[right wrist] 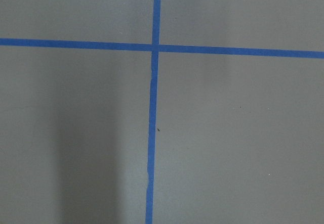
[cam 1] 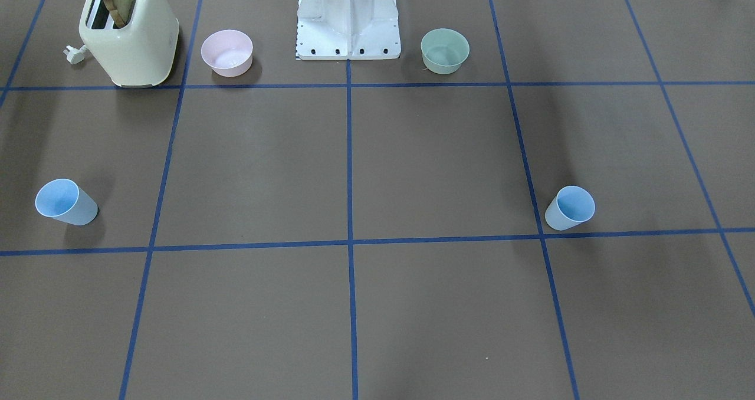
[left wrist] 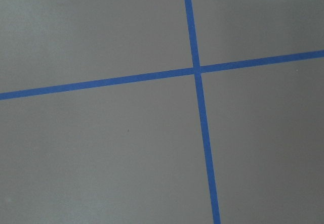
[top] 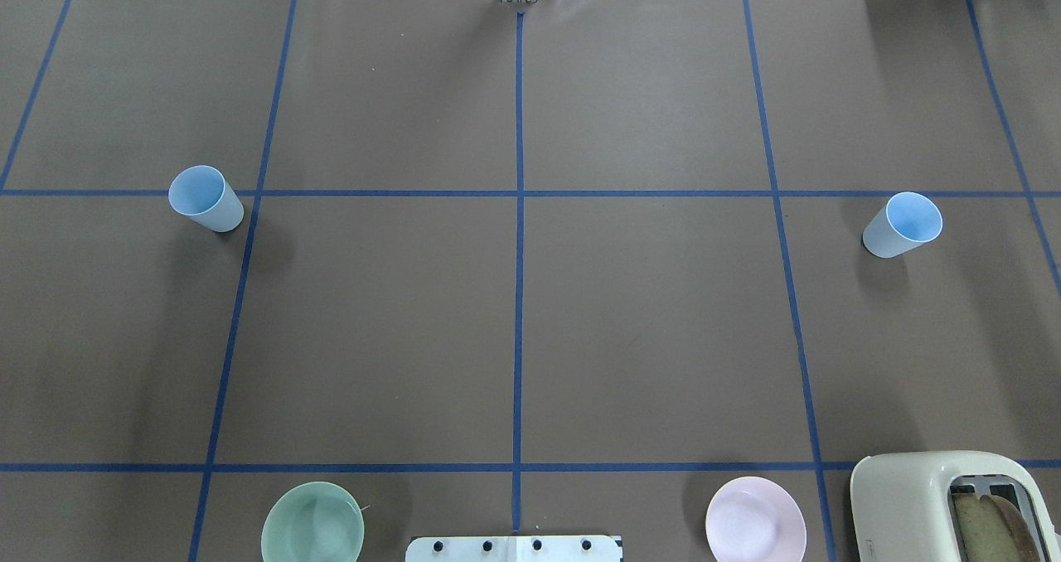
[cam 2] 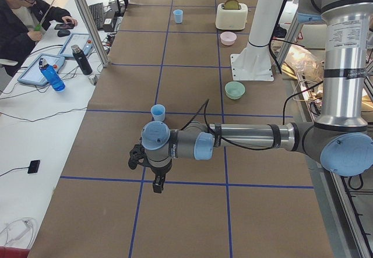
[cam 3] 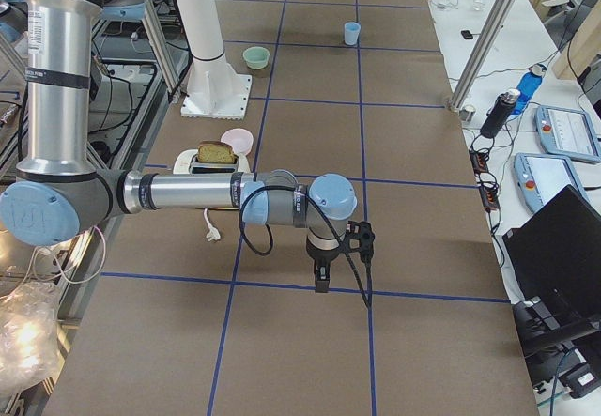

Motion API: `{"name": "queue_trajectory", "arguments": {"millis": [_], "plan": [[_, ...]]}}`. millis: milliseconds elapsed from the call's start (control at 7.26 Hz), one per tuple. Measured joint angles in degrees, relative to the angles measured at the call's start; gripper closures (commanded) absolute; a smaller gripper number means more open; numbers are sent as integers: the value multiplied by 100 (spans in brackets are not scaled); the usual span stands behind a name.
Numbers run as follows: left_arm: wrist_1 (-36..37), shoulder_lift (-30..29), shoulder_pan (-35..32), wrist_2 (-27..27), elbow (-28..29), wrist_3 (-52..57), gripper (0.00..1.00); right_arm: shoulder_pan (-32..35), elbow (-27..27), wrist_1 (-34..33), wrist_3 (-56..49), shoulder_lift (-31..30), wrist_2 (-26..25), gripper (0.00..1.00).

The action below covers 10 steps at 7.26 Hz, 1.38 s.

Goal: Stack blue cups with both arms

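Two light-blue cups stand upright and far apart on the brown table. The cup on my left side (top: 205, 198) also shows in the front view (cam 1: 569, 208) and the left side view (cam 2: 158, 112). The cup on my right side (top: 903, 224) also shows in the front view (cam 1: 65, 202) and far off in the left side view (cam 2: 178, 16). My left gripper (cam 2: 157, 182) hangs above the table, nearer the table's end than its cup. My right gripper (cam 3: 321, 277) hangs likewise at the other end. I cannot tell whether either is open or shut. Both wrist views show only table and tape.
A cream toaster (cam 1: 131, 34) holding a slice of bread, a pink bowl (cam 1: 227, 52) and a green bowl (cam 1: 445, 51) stand beside the white pedestal base (cam 1: 348, 19). Blue tape lines grid the table. A person (cam 2: 23, 13) sits at a side desk.
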Motion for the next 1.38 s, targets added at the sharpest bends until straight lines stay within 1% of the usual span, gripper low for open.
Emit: {"name": "queue_trajectory", "arguments": {"millis": [1377], "plan": [[1,-33,0,6,-142,-3,1,2,40,1,11,29,6,0]]}}
